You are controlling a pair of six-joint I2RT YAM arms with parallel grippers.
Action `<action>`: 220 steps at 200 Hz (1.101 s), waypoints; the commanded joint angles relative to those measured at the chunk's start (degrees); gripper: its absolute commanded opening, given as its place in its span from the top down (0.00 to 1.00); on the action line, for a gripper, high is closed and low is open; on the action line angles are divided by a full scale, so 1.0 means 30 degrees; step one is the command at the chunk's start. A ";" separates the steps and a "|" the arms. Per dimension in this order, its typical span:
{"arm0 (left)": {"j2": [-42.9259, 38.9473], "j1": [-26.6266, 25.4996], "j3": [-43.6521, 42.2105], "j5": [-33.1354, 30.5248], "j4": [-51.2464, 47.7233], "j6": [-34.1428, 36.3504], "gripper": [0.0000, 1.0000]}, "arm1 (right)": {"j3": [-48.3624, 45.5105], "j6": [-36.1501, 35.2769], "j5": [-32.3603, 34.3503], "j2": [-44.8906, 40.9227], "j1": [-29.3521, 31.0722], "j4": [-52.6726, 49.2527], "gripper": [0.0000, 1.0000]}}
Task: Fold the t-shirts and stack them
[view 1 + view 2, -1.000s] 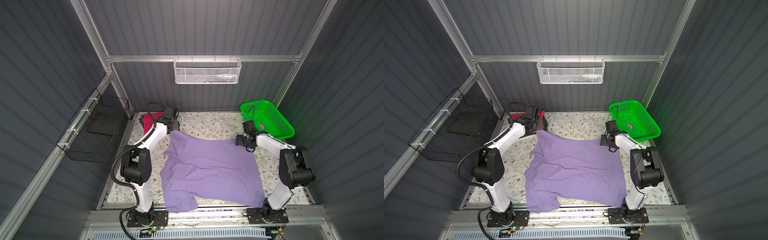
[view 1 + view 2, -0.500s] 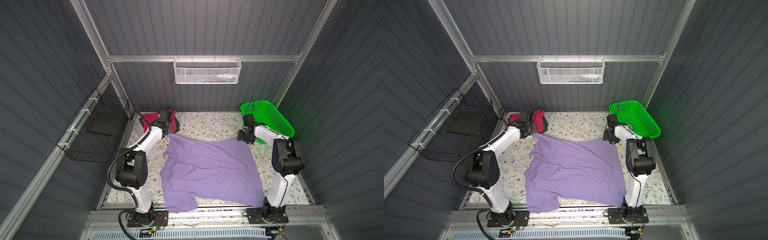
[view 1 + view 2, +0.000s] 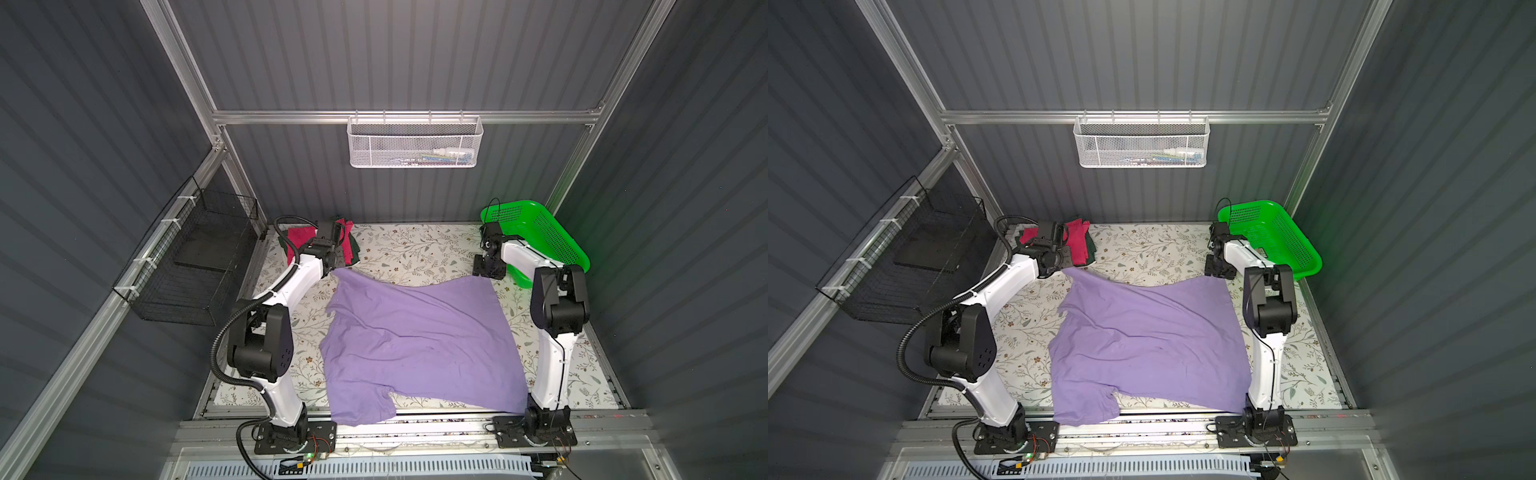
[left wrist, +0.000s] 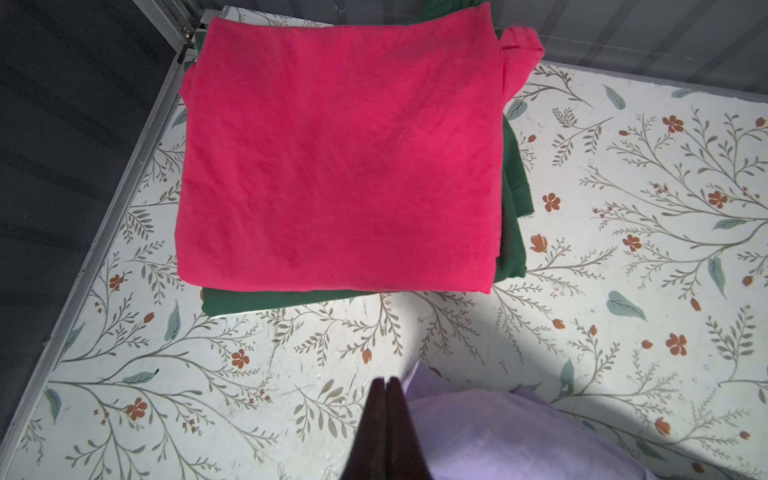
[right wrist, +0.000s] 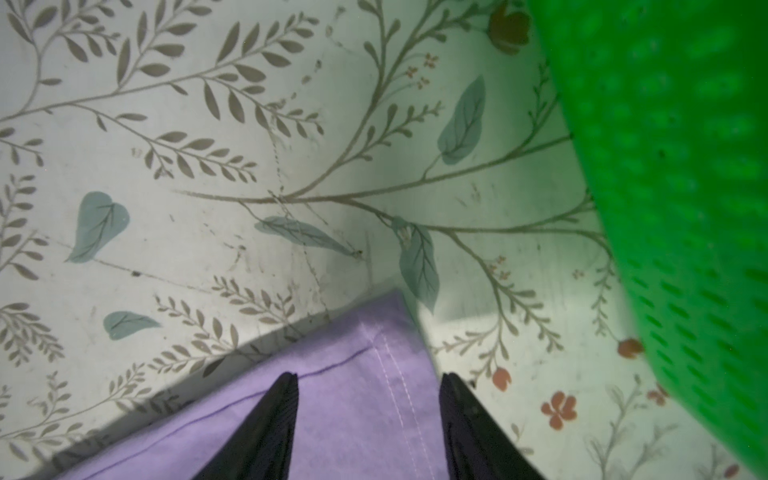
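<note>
Top views both show the floral-patterned flat surface [image 3: 415, 249] largely covered by the lavender-purple cloth t-shirt [image 3: 415, 340]. It is spread open in the middle, hem on the far side, with one sleeve hanging over the near edge. Its long axis runs near to far. The far hem runs left to right between my two arms, so each far corner has its own arm right at it.

The bright green plastic mesh basket [image 3: 540, 237] sits in the far right corner, just beside the right arm's wrist. In the far left corner the magenta-pink folded t-shirt [image 4: 340, 158] lies on top of the dark green folded t-shirt [image 4: 270, 301], a little beyond the left arm's tip.

My left hand [image 4: 386, 384] is pressed fully together. The far left corner of the lavender cloth rises to its tips, so I judge that corner is pinched. My right hand [image 5: 368, 380] stands about half wide, one finger on each side of the far right hem corner. The cloth lies flat between them, not gripped.

I judge the next move is to take that right corner, then carry both corners toward the near side. Room is tight on the right, where the basket wall is close. The surface beyond the hem is bare.
</note>
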 commanded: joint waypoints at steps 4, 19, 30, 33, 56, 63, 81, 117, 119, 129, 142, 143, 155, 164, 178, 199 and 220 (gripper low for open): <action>-0.0589 0.0162 -0.0697 0.0317 0.0086 -0.0087 1.00 | 0.0647 -0.0151 -0.0110 0.0524 -0.0099 -0.1591 0.47; -0.0597 0.0162 -0.0745 0.0383 0.0058 -0.0058 1.00 | 0.0911 -0.0091 -0.0037 0.0689 -0.0124 -0.1687 0.48; -0.0635 0.0160 -0.0790 0.0455 0.0084 -0.0062 1.00 | 0.1233 -0.0089 -0.0074 0.0965 -0.0131 -0.2019 0.51; -0.0631 0.0162 -0.0778 0.0458 0.0101 -0.0058 1.00 | 0.1375 -0.0083 -0.0075 0.1084 -0.0151 -0.2138 0.51; -0.0689 0.0162 -0.0854 0.0577 0.0085 -0.0061 1.00 | 0.2072 -0.0175 -0.0072 0.1632 -0.0153 -0.2722 0.54; -0.0759 0.0162 -0.0857 0.0629 0.0108 -0.0057 1.00 | 0.2114 -0.0178 -0.0025 0.1651 -0.0153 -0.2678 0.54; -0.0819 0.0162 -0.0907 0.0746 0.0152 0.0001 1.00 | 0.2443 -0.0222 0.0078 0.1805 -0.0237 -0.2754 0.53; -0.0888 0.0162 -0.1016 0.0867 0.0118 0.0060 1.00 | 0.3327 -0.0469 0.0116 0.2308 -0.0329 -0.3249 0.53; -0.0892 0.0162 -0.1013 0.0889 0.0113 0.0060 1.00 | 0.3421 -0.0471 0.0110 0.2384 -0.0329 -0.3306 0.54; -0.0903 0.0162 -0.1092 0.0930 0.0131 0.0045 1.00 | 0.3658 -0.0555 0.0028 0.2529 -0.0329 -0.3491 0.59; -0.0923 0.0162 -0.1149 0.0977 0.0174 0.0023 1.00 | 0.3907 -0.0696 -0.0037 0.2657 -0.0332 -0.3712 0.70; -0.0923 0.0162 -0.1149 0.0971 0.0172 0.0027 1.00 | 0.3912 -0.0715 -0.0029 0.2660 -0.0316 -0.3701 0.71; -0.0882 0.0162 -0.1149 0.1003 0.0192 0.0015 1.00 | 0.3916 -0.0764 -0.0080 0.2653 -0.0322 -0.3681 0.85; -0.0844 0.0162 -0.1120 0.1050 0.0141 0.0025 1.00 | 0.3874 -0.0792 -0.0044 0.2635 -0.0329 -0.3644 0.94; -0.0821 0.0162 -0.1063 0.1236 0.0092 0.0031 1.00 | 0.3579 -0.0934 -0.0106 0.2396 -0.0321 -0.3280 1.00; -0.0881 0.0162 -0.1020 0.1286 0.0108 0.0003 1.00 | 0.2992 -0.0992 0.0206 0.1917 -0.0329 -0.2642 1.00; -0.0946 0.0169 -0.1097 0.1395 0.0152 0.0031 1.00 | 0.3251 -0.1136 0.0724 0.2200 -0.0373 -0.2924 0.71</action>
